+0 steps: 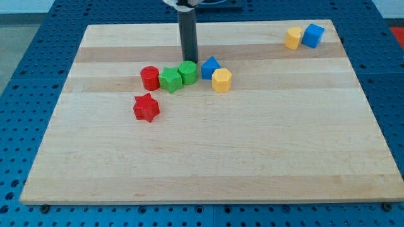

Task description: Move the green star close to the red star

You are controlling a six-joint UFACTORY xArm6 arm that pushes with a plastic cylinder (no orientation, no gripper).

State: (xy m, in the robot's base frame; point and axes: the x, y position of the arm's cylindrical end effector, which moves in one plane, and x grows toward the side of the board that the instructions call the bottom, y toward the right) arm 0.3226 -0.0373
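The tip [189,60], no gripper, sits just behind the green cylinder [187,72]; pushing risks dragging it alongside the green star [170,80] toward the red star [146,108].

A pale striped wooden board [208,170] lies on a blue perforated table [25,38]. On it sit a red star [146,108], red cylinder [149,78], green star [170,80], green cylinder [187,72], blue triangular block [209,67], yellow hexagonal block [221,80], far-right yellow block [293,38] and blue cube [312,35]. The rod [189,34] is dark grey.
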